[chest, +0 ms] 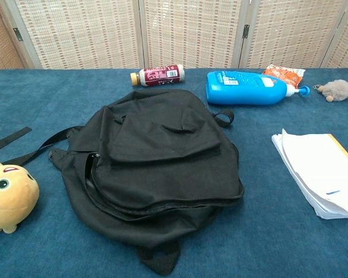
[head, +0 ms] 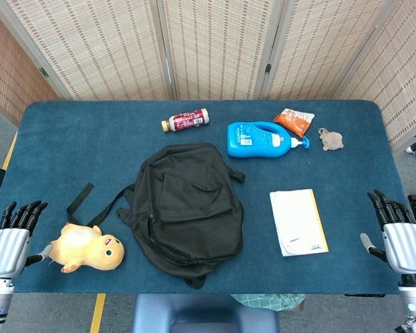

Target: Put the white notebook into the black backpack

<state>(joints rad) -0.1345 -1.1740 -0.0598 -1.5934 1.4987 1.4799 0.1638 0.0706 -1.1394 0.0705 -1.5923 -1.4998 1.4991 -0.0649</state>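
Observation:
The black backpack (head: 187, 206) (chest: 156, 168) lies flat in the middle of the blue table, its top handle toward the near side. To its right lies the white notebook (head: 297, 222) (chest: 323, 172), with a yellow sheet showing along its right edge. My left hand (head: 12, 236) hovers at the table's near left corner, fingers straight and apart, holding nothing. My right hand (head: 398, 232) is at the near right corner, likewise open and clear of the notebook. Neither hand shows in the chest view.
A yellow plush toy (head: 87, 248) (chest: 8, 194) sits next to my left hand. Along the far side lie a red bottle (head: 185, 120), a blue pump bottle (head: 260, 139), an orange snack bag (head: 294, 121) and a small plush keychain (head: 331, 140). Backpack straps (head: 83, 200) trail left.

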